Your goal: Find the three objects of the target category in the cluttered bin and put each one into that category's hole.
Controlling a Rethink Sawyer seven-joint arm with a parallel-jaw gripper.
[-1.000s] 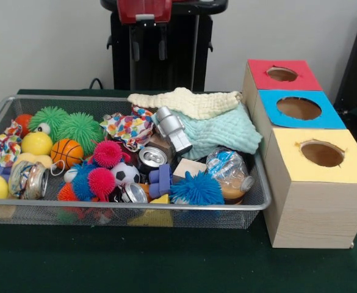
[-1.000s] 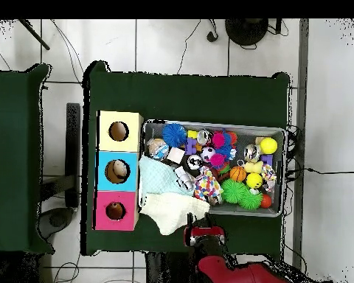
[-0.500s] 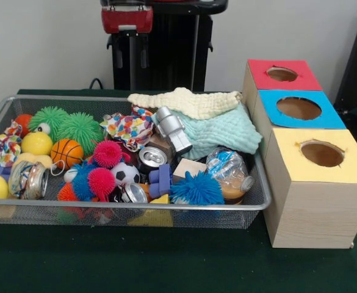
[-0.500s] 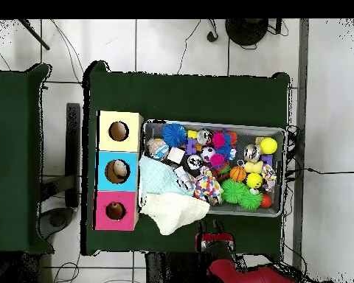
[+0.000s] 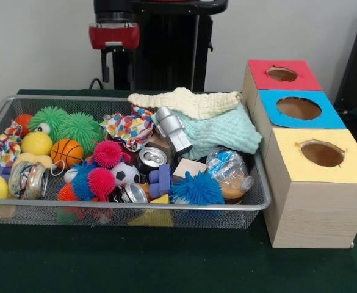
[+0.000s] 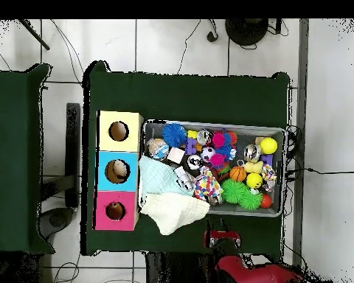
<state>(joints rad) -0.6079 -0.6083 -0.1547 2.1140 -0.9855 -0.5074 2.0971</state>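
Observation:
The silver wire-mesh bin (image 5: pixel 135 206) sits on the green table, packed with clutter; it also shows in the overhead view (image 6: pixel 209 124). No tan-brown, purple or tiger plush animal shows in either view; they are hidden or out of view. The red-surrounded hole (image 5: pixel 282 74) is the farthest of three box tops at the right, and at the lower left in the overhead view (image 6: pixel 115 211). My gripper (image 5: pixel 118 76) hangs behind the bin's far rim, high above the table, open and empty. It also shows in the overhead view (image 6: pixel 223 237).
A cream cloth (image 5: pixel 187 101) and a mint cloth (image 5: pixel 224 131) drape over the bin's far right corner. Green spiky balls (image 5: pixel 74 127), a basketball (image 5: pixel 66 152), cans (image 5: pixel 152 157) and a plastic bottle (image 5: pixel 230 171) fill the bin. Blue (image 5: pixel 298 108) and yellow (image 5: pixel 321 153) holes stand nearer.
My gripper has slid leftward in the front view along the bin's far side, away from the cloths. Nothing in the bin moved.

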